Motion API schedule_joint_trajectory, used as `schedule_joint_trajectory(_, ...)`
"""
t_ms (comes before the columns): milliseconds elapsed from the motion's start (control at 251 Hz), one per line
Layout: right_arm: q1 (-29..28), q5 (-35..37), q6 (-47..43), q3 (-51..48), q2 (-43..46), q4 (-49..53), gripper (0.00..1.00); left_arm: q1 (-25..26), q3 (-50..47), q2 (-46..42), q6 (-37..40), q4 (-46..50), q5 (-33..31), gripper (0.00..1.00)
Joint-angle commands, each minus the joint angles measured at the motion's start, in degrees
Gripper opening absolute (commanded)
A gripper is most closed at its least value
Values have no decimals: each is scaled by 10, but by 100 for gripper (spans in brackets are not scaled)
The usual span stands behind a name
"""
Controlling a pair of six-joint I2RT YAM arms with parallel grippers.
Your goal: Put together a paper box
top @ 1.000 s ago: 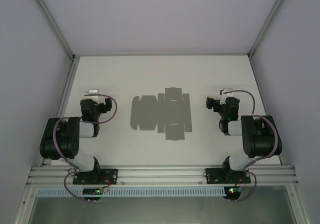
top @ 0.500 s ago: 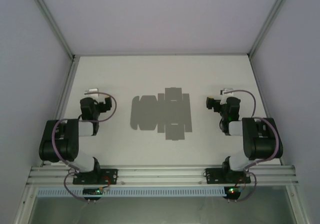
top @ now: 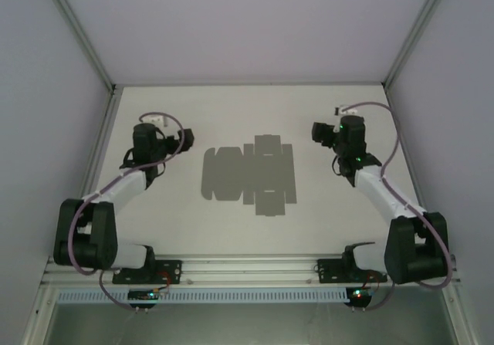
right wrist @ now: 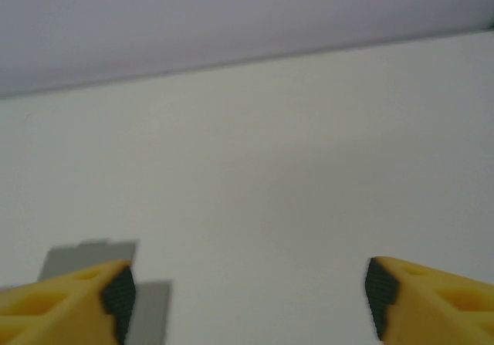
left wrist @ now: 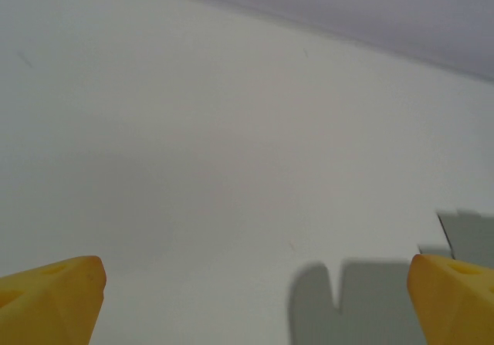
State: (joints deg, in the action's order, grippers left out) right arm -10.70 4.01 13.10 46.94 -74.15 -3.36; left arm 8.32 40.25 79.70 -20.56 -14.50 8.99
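Left claw point(left wrist: 256, 274) and right claw point(right wrist: 248, 283) both gape empty; the flat paper box point(top: 248, 174) lies between them on the surface point(top: 247, 113).

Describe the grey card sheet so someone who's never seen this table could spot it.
Start at the white table. Between the left arm and right arm, at its middle, lies the card sheet, flat. Unlike the black arms, it is grey, with notched flaps all round.

Left gripper point(left wrist: 256, 266), right gripper point(right wrist: 248, 277): jaws apart
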Motion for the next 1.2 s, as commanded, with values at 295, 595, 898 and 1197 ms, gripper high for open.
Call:
schedule_joint_trajectory(295,-97,-120,117,104,-215,239,39,37,79,120,-70,191,222,100)
schedule_joint_trajectory(595,-97,-110,152,101,-304,260,26,49,110,214,-75,221,314,96)
schedule_joint_trajectory(898,-123,-89,145,111,-338,251,21,61,137,245,-144,123,490,88)
schedule_joint_trajectory(1197,-128,-83,160,103,-349,247,21,63,68,182,-367,-216,568,79)
